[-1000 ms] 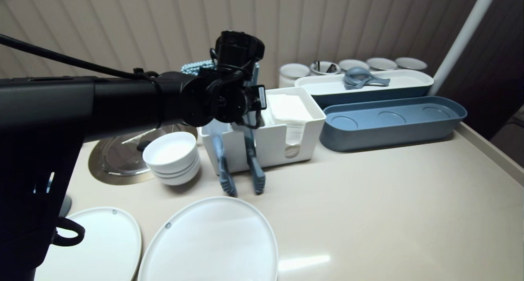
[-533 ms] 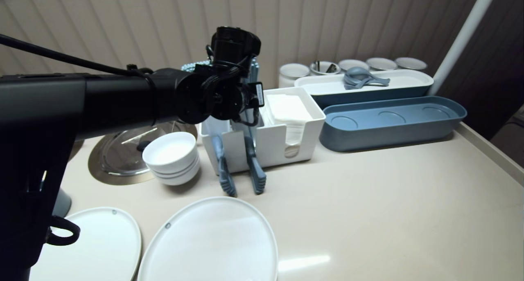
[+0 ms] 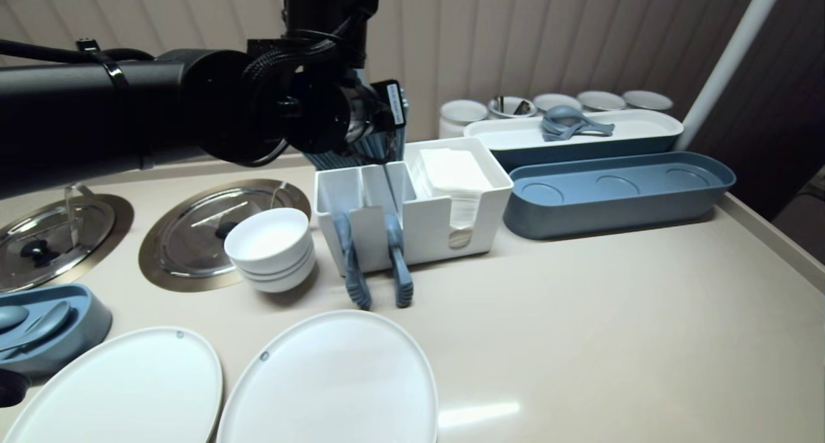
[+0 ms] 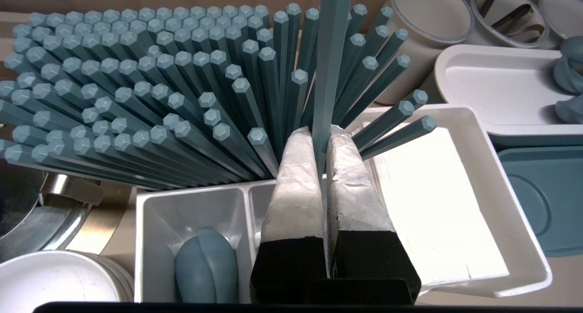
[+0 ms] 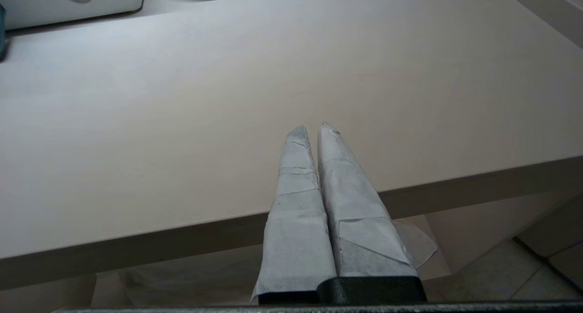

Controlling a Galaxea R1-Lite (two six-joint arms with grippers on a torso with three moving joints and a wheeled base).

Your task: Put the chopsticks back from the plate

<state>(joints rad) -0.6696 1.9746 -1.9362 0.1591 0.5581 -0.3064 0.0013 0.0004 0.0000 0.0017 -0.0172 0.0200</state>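
My left gripper [image 4: 320,130] is shut on a single blue chopstick [image 4: 330,53], which runs between the taped fingers and out past the picture's edge. It hangs above a dense bundle of blue chopsticks [image 4: 136,76] standing behind the white organizer [image 4: 191,203]. In the head view the left arm [image 3: 303,108] covers the gripper and most of the bundle. My right gripper [image 5: 312,127] is shut and empty, parked at the table's near edge, outside the head view.
The organizer [image 3: 477,217] holds napkins [image 3: 451,169] and blue tongs [image 3: 351,269] hanging over its front. Stacked bowls [image 3: 271,243], two white plates [image 3: 335,378], metal lids [image 3: 193,236], a blue tray [image 3: 619,191], a white tray [image 3: 644,130] and cups [image 3: 461,111] surround it.
The left arm has risen and pulled back to the left with the chopstick in its grip, uncovering the left side of the counter. The right arm has kept still.
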